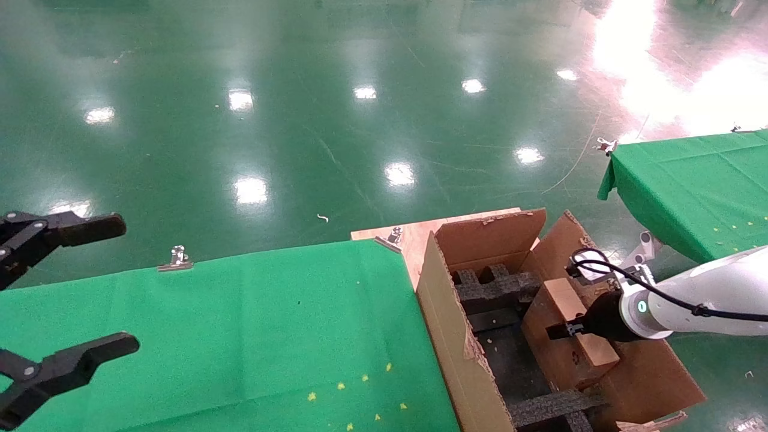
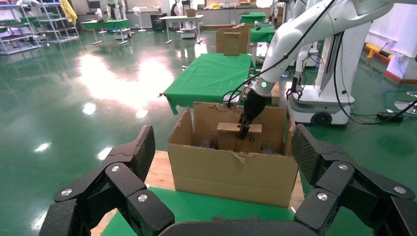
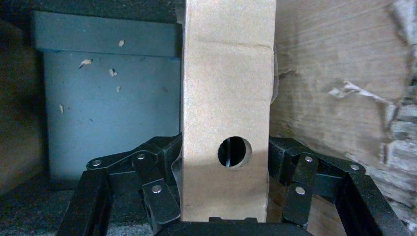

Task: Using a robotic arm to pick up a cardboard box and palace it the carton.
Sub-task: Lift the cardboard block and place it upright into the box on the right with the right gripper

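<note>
The robotic arm (image 1: 708, 297), white with a teal ring, reaches into the carton (image 1: 444, 324) from the right. My right gripper (image 1: 573, 329) is shut on the cardboard box (image 1: 561, 300), one finger on each side of it. The box sits low inside the carton, near its right wall, between black foam inserts (image 1: 498, 288). In the right wrist view the box (image 3: 226, 88) with its round hole fills the space between the fingers (image 3: 162, 191). My left gripper (image 1: 129, 285) is open and empty over the green table at the far left. It faces the carton (image 2: 231, 169).
A green-clothed table (image 1: 210, 336) lies left of the carton, with metal clips (image 1: 176, 259) on its far edge. The carton stands on a wooden board (image 1: 414, 237). A second green table (image 1: 690, 186) is at the right. Shiny green floor lies beyond.
</note>
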Robot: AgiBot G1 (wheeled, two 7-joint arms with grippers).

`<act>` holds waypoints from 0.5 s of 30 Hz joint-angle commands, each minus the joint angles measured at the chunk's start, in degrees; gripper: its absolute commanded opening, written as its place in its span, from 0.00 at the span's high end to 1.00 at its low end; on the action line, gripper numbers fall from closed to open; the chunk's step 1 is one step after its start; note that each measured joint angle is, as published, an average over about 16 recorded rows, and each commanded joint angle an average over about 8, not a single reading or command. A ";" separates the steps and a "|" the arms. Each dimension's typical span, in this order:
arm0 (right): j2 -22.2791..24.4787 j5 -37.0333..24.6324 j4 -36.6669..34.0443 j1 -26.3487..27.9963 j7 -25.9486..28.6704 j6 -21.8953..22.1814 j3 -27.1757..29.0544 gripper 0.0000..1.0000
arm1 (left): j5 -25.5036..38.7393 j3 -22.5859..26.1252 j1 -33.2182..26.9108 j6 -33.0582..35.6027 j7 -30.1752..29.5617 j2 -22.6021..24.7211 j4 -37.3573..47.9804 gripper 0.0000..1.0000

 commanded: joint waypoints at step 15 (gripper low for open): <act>-0.79 2.42 -2.15 -0.34 -2.60 -0.27 0.32 0.00 | -0.01 0.00 0.01 -0.01 0.00 0.00 0.02 0.00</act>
